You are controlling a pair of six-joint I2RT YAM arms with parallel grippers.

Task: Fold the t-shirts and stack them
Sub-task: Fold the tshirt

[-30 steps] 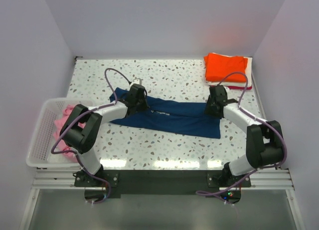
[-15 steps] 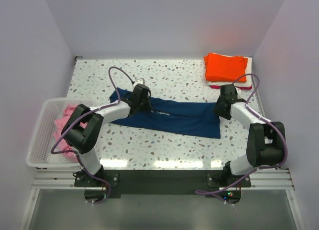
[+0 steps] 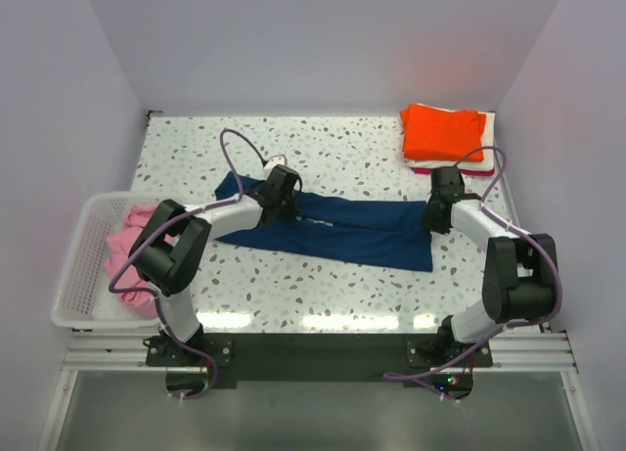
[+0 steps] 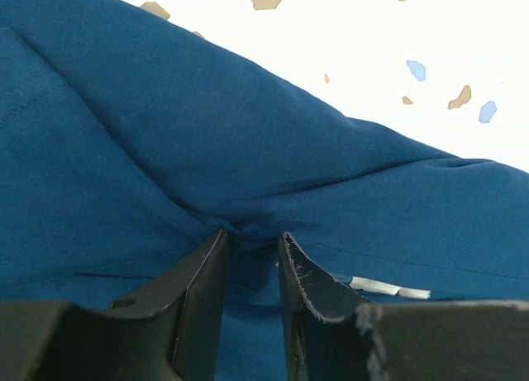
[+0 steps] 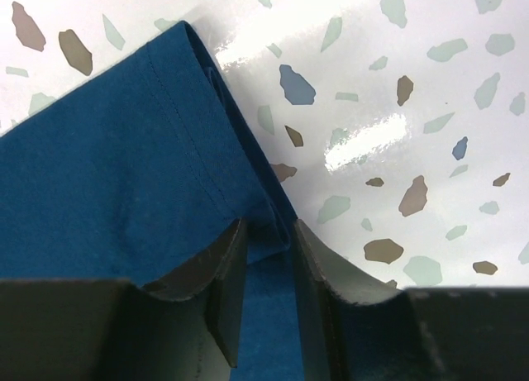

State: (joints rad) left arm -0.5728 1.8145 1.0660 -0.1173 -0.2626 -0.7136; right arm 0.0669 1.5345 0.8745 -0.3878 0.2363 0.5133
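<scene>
The navy t-shirt [image 3: 342,231] lies folded into a long band across the middle of the table. My left gripper [image 3: 284,202] presses down on its left part. In the left wrist view that gripper [image 4: 252,236] is open, with a small ridge of navy cloth [image 4: 248,150] bunched between the tips. My right gripper [image 3: 437,216] is at the shirt's far right corner. In the right wrist view it [image 5: 269,224] is open, its jaws straddling the folded hem [image 5: 248,191]. Folded orange [image 3: 445,130], white [image 3: 479,160] and red [image 3: 430,170] t-shirts are stacked at the back right.
A white slatted basket [image 3: 78,275] sits at the table's left edge with a pink t-shirt [image 3: 122,241] crumpled inside. Pale walls close in the table on three sides. Purple cables loop above both wrists.
My left gripper went from shut to open. My right gripper moved right to the shirt's corner, and its jaws have narrowed.
</scene>
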